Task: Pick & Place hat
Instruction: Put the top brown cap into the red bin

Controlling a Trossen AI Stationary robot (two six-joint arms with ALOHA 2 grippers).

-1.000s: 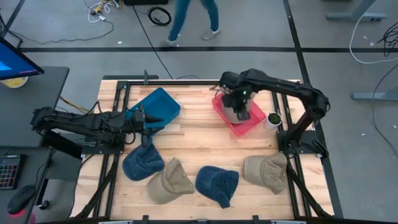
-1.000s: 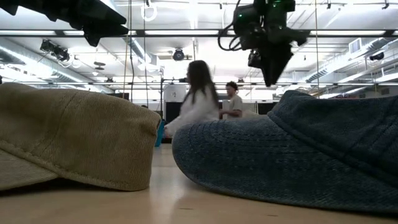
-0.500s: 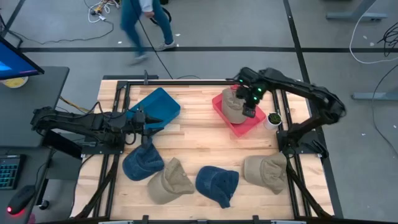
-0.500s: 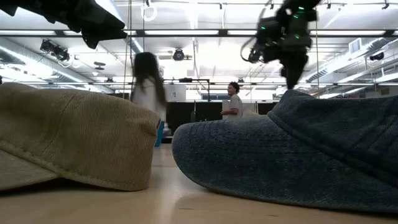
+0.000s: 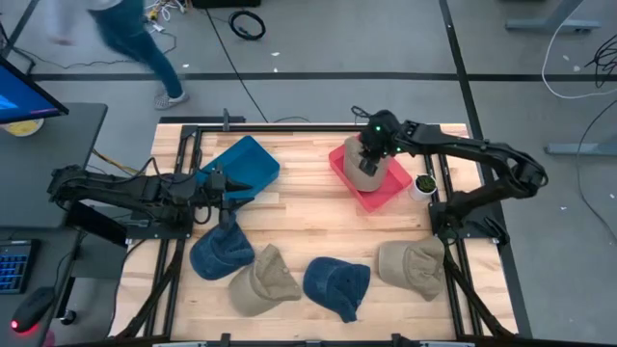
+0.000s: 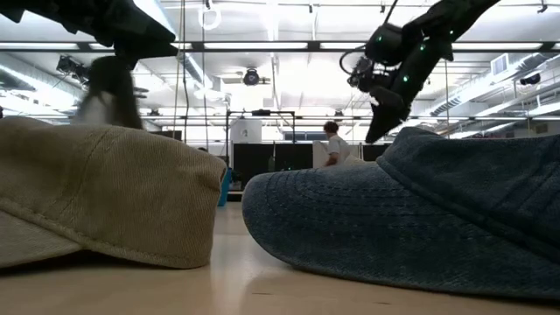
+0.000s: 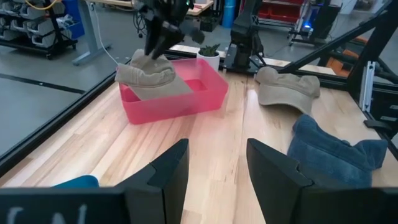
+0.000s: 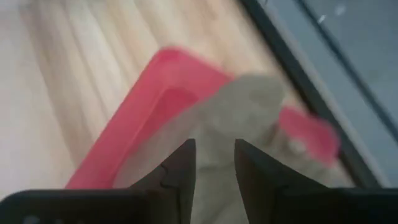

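A tan hat [image 5: 362, 169] lies crumpled in the pink bin [image 5: 388, 196] at the table's far right; the left wrist view also shows this hat [image 7: 148, 73] resting on the bin's floor and near wall. My right gripper [image 5: 370, 146] stands open just above the hat's crown [image 8: 249, 106], pointing down at a slant from the far side. My left gripper [image 7: 217, 146] is open and idle over the blue bin [image 5: 246, 159] on the left. Two blue hats [image 5: 221, 253] [image 5: 337, 285] and two tan hats [image 5: 262, 281] [image 5: 413, 263] lie along the near edge. My right gripper hangs open over the tan hat's crown [image 7: 144, 62], coming from above at a slant. I cannot tell whether its fingertips touch the cloth. The hat lies in the pink bin.
A small potted plant [image 5: 424, 183] stands right of the pink bin. Bare wood [image 5: 308, 217] lies between the bins and the row of hats. A black frame rims the table. A person [image 5: 125, 39] walks on the floor beyond the far edge.
My right gripper has swung over the pink bin, first toward the table's right, then toward the far edge, turning about as it went. The tan hat, covered by the gripper a second ago, now shows lying in the bin. The person has walked leftward.
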